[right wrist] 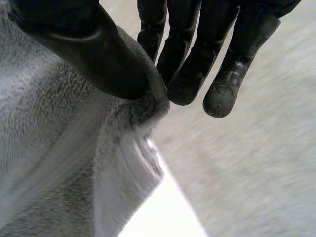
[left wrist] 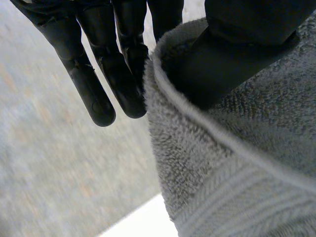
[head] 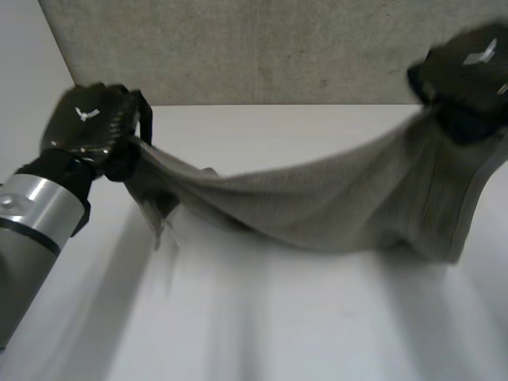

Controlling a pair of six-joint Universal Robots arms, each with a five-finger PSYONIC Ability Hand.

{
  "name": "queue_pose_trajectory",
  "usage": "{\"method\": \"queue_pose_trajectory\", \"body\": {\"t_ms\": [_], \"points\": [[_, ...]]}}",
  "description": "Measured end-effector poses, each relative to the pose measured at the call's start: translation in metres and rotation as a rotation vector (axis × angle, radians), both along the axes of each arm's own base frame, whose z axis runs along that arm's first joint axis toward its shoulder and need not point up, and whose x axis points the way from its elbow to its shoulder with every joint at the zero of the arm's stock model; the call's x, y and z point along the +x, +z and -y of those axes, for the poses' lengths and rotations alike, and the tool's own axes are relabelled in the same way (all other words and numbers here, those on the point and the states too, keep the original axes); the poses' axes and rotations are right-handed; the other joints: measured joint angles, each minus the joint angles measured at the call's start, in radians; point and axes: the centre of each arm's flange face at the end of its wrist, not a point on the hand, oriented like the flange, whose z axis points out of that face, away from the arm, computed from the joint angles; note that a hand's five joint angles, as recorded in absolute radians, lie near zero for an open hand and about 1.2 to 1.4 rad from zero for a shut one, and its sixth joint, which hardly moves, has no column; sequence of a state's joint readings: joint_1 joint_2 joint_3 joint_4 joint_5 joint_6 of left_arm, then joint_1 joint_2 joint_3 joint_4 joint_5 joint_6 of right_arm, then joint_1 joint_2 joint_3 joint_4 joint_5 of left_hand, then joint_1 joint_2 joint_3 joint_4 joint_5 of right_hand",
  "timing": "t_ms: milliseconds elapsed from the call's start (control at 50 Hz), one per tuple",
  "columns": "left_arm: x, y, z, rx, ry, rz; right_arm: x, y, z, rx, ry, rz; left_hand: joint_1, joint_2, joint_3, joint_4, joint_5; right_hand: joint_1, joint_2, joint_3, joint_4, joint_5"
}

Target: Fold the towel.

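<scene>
towel [head: 317, 202]: grey terry, hanging in the air across the middle of the frame and sagging between the two hands; its lowest fold is drooping toward the desk [head: 278, 325], and whether it is touching cannot be told.
left hand [head: 89, 127]: sitting at the upper left of the frame, gripping the towel's left end; in its wrist view the thumb is pressing the hemmed edge against the fingers [left wrist: 106, 89], with the outer fingers lying straight beside the cloth.
right hand [head: 468, 71]: sitting at the upper right, a little higher, gripping the right end; in its wrist view the thumb is pinching a corner fold against the fingers [right wrist: 190, 74].
long axis: running left to right across the frame, hand to hand, rising toward the right.
slack: a flap is dangling below the right hand at the right edge; a smaller bunch is dangling below the left hand.
key relation: each end is lying inside its own hand's pinch, so neither hand is nearer; the cloth is hanging below and between them.
step, as judged: lifting and spreading the towel before laying or doubling it.
next move, as judged: calling for both hands travelling together, so the sag is landing flat.
risk, as judged: the pinches are looking shallow; one end could be slipping out.
backdrop: grey panel [head: 238, 48] standing behind the desk.
</scene>
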State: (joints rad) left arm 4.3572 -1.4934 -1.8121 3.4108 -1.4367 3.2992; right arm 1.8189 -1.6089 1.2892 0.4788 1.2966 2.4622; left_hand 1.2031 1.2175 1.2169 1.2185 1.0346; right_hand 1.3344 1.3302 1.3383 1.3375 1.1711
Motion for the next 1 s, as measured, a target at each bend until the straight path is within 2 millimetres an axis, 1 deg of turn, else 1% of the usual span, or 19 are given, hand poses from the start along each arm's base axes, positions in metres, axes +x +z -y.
{"method": "queue_pose_trajectory", "body": {"t_ms": [60, 140, 200, 280, 340, 380, 420, 440, 460, 480, 520, 600, 680, 740, 780, 880, 920, 980, 1000], "points": [[-0.003, -0.012, 0.008, 0.065, 0.001, 0.028, 0.004, -0.023, 0.01, 0.094, 0.01, -0.078, 0.0, 0.0, 0.0, 0.0, 0.0, 0.0, 0.0, 0.0, 0.0, 0.0], [-0.011, -0.043, 0.03, 0.201, 0.001, 0.094, 0.01, -0.07, 0.03, 0.236, 0.015, -0.239, 0.0, 0.0, 0.0, 0.0, 0.0, 0.0, 0.0, 0.0, 0.0, 0.0], [-0.017, -0.063, 0.047, 0.268, 0.001, 0.149, 0.014, -0.095, 0.049, 0.275, -0.006, -0.34, 0.0, 0.0, 0.0, 0.0, 0.0, 0.0, 0.0, 0.0, 0.0, 0.0], [-0.025, -0.07, 0.07, 0.265, 0.003, 0.202, 0.021, -0.105, 0.076, 0.24, -0.058, -0.392, 0.0, 0.0, 0.0, 0.0, 0.0, 0.0, 0.0, 0.0, 0.0, 0.0], [-0.034, -0.058, 0.093, 0.182, 0.008, 0.219, 0.029, -0.091, 0.104, 0.124, -0.126, -0.351, 0.0, 0.0, 0.0, 0.0, 0.0, 0.0, 0.0, 0.0, 0.0, 0.0], [-0.04, -0.039, 0.109, 0.091, 0.018, 0.206, 0.034, -0.069, 0.121, 0.012, -0.176, -0.271, 0.0, 0.0, 0.001, 0.0, 0.0, 0.0, 0.0, 0.0, 0.0, 0.0], [-0.045, -0.007, 0.125, -0.045, 0.042, 0.161, 0.038, -0.027, 0.137, -0.165, -0.233, -0.108, 0.0, 0.001, 0.001, 0.0, 0.0, 0.0, 0.0, 0.0, 0.0, 0.002], [-0.046, 0.003, 0.128, -0.085, 0.05, 0.143, 0.038, -0.016, 0.139, -0.205, -0.242, -0.067, 0.0, 0.001, 0.001, 0.0, 0.0, 0.0, 0.0, 0.0, 0.0, 0.002], [-0.047, 0.029, 0.135, -0.185, 0.073, 0.093, 0.038, 0.007, 0.141, -0.284, -0.254, 0.019, 0.0, 0.001, 0.001, 0.0, 0.0, 0.0, 0.0, 0.0, 0.0, 0.002], [-0.047, 0.04, 0.137, -0.229, 0.084, 0.069, 0.038, 0.017, 0.14, -0.317, -0.257, 0.056, 0.0, 0.001, 0.001, 0.0, 0.0, 0.0, 0.0, 0.0, 0.0, 0.002], [-0.046, 0.085, 0.139, -0.397, 0.124, -0.036, 0.036, 0.053, 0.134, -0.431, -0.255, 0.191, 0.0, 0.001, 0.001, 0.0, 0.0, 0.0, 0.0, 0.0, 0.0, 0.002], [-0.038, 0.142, 0.133, -0.61, 0.166, -0.196, 0.032, 0.081, 0.12, -0.507, -0.232, 0.292, 0.0, 0.001, 0.001, 0.0, 0.0, 0.0, 0.0, 0.0, 0.0, 0.002], [-0.034, 0.155, 0.128, -0.658, 0.176, -0.249, 0.032, 0.075, 0.112, -0.478, -0.214, 0.275, 0.0, 0.001, 0.001, 0.0, 0.001, 0.0, 0.0, 0.0, 0.0, 0.002], [-0.034, 0.14, 0.13, -0.605, 0.174, -0.231, 0.035, 0.054, 0.107, -0.399, -0.194, 0.222, 0.001, 0.001, 0.001, 0.0, 0.003, 0.0, 0.0, 0.0, 0.0, 0.004], [-0.034, 0.12, 0.132, -0.538, 0.168, -0.197, 0.038, 0.037, 0.104, -0.339, -0.18, 0.185, 0.004, 0.001, 0.001, 0.0, 0.003, 0.0, 0.0, 0.0, 0.0, 0.007], [-0.033, 0.048, 0.132, -0.325, 0.137, -0.076, 0.043, -0.014, 0.096, -0.176, -0.152, 0.097, 0.005, 0.001, 0.001, 0.0, 0.003, 0.0, 0.0, 0.0, 0.0, 0.014], [-0.028, 0.012, 0.129, -0.223, 0.126, -0.021, 0.046, -0.038, 0.093, -0.112, -0.136, 0.067, 0.005, 0.001, 0.001, 0.0, 0.003, 0.0, 0.0, 0.0, 0.0, 0.014], [-0.022, -0.021, 0.124, -0.132, 0.12, 0.024, 0.048, -0.063, 0.09, -0.052, -0.115, 0.04, 0.005, 0.001, 0.001, 0.0, 0.003, 0.0, 0.0, 0.0, 0.0, 0.015], [-0.018, -0.041, 0.121, -0.077, 0.116, 0.05, 0.049, -0.079, 0.088, -0.016, -0.101, 0.025, 0.005, 0.001, 0.001, 0.0, 0.003, 0.0, 0.0, 0.0, 0.0, 0.015]]}}
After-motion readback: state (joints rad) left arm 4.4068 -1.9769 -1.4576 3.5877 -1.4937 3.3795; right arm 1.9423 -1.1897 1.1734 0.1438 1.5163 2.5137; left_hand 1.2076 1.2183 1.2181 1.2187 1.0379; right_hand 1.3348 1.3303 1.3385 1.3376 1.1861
